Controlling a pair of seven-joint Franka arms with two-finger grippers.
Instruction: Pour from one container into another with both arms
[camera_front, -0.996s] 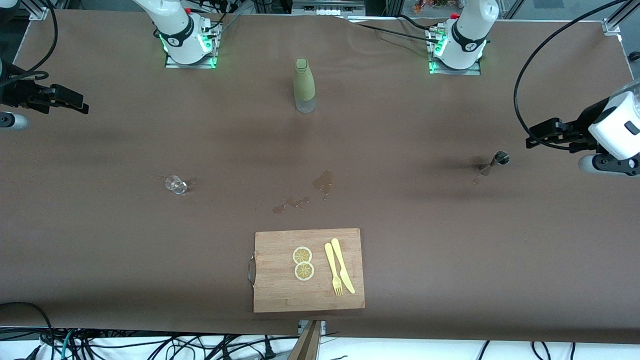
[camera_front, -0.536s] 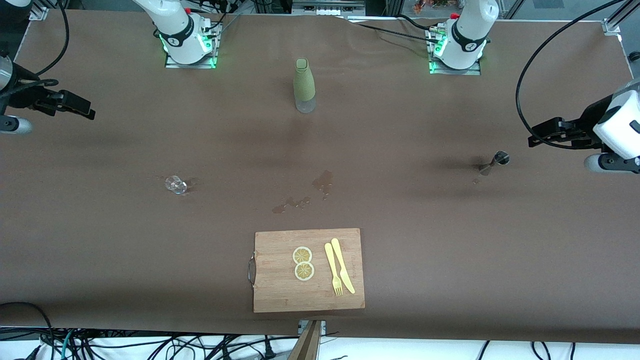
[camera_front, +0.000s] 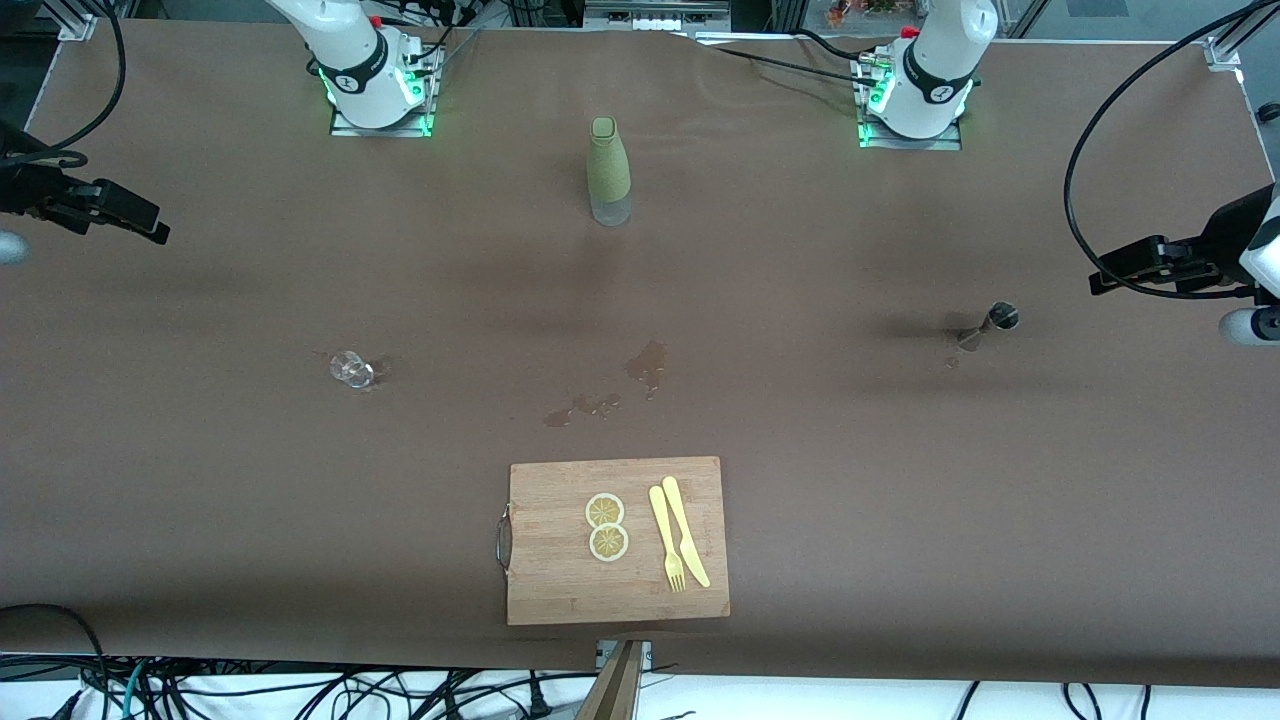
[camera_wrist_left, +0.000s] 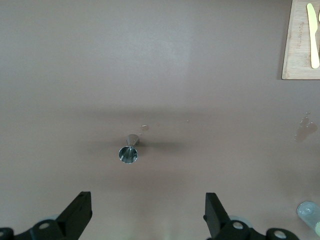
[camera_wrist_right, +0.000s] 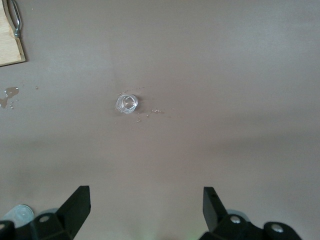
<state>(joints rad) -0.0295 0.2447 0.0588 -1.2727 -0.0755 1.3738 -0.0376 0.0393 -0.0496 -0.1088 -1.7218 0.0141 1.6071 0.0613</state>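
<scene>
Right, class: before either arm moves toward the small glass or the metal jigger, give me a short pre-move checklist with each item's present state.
1. Left gripper open and empty, over the left arm's end of the table: ok.
2. Right gripper open and empty, over the right arm's end: ok.
3. Metal jigger upright, a small drop beside it: ok.
4. Small glass upright, droplets around it: ok.
5. Table dry: not ok, spill between glass and jigger.
6. Contents of the jigger: cannot tell.
</scene>
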